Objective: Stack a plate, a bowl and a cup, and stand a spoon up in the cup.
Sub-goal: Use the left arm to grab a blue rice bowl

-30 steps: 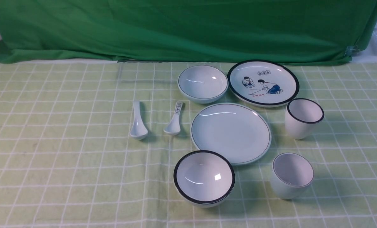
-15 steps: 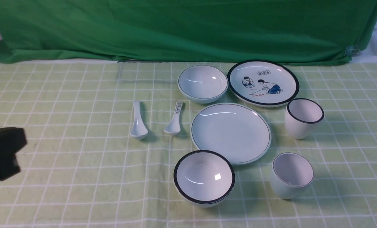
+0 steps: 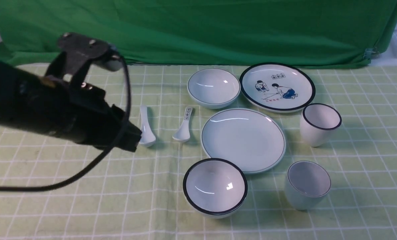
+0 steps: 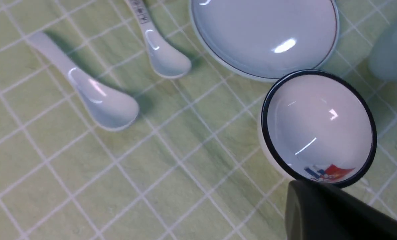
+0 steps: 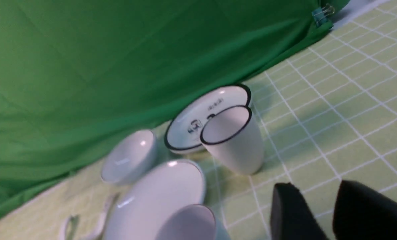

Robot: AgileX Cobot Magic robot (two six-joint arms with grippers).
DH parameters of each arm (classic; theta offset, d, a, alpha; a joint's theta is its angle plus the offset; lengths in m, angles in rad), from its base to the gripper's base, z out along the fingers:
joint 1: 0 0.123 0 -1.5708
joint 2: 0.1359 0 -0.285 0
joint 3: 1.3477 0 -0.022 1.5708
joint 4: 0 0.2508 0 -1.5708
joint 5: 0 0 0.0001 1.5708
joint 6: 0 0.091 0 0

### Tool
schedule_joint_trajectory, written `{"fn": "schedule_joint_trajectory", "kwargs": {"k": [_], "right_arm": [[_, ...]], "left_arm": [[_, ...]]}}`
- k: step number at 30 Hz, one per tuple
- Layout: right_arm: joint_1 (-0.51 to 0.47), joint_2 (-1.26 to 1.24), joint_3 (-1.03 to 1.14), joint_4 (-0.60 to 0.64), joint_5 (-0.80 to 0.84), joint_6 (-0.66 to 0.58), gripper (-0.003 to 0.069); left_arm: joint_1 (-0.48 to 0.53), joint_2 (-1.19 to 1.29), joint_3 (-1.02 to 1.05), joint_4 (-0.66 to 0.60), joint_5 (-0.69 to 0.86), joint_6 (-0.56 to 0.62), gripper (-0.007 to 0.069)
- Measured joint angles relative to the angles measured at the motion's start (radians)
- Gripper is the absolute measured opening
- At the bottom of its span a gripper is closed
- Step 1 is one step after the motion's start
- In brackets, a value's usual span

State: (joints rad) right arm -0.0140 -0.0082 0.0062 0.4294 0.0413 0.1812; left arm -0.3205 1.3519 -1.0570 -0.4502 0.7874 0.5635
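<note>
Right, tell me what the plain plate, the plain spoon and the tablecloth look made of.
Plate: likely glazed ceramic, glossy; sharp light streaks on its face.
Spoon: likely the same; bright glints in its bowl.
Tablecloth: seemingly woven fabric, matte; soft folds, no shine.

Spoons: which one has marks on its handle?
The marked spoon, lying nearer the plain plate, with dark print on its handle. The plain spoon to its left has a bare white handle.

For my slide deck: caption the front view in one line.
Left pincer hovers near the plain spoon; plate, bowl and cup sit unstacked on the checked cloth.
</note>
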Motion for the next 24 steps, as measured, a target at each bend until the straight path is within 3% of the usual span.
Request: {"fn": "schedule_joint_trajectory", "kwargs": {"k": [4, 6, 11, 16, 19, 24], "right_arm": [[0.026, 0.021, -0.053, 0.005, 0.117, -0.002, 0.0178], [0.071, 0.102, -0.177, 0.007, 0.266, -0.106, 0.0136], [0.15, 0.364, -0.493, -0.061, 0.584, -0.307, 0.0118], [0.161, 0.477, -0.605, -0.107, 0.717, -0.378, 0.0116], [0.166, 0.504, -0.619, -0.115, 0.741, -0.396, 0.0115], [0.166, 0.504, -0.62, -0.117, 0.765, -0.404, 0.0115]], "left_arm": [[-0.019, 0.143, -0.146, 0.022, 0.022, 0.094, 0.002], [-0.036, 0.278, -0.322, 0.052, 0.069, 0.129, 0.002], [-0.066, 0.587, -0.746, 0.16, 0.276, 0.157, 0.002], [-0.079, 0.781, -0.994, 0.251, 0.388, 0.243, 0.0029], [-0.079, 0.886, -1.132, 0.278, 0.411, 0.37, 0.0109], [-0.078, 0.969, -1.183, 0.281, 0.327, 0.595, 0.0291]]}}
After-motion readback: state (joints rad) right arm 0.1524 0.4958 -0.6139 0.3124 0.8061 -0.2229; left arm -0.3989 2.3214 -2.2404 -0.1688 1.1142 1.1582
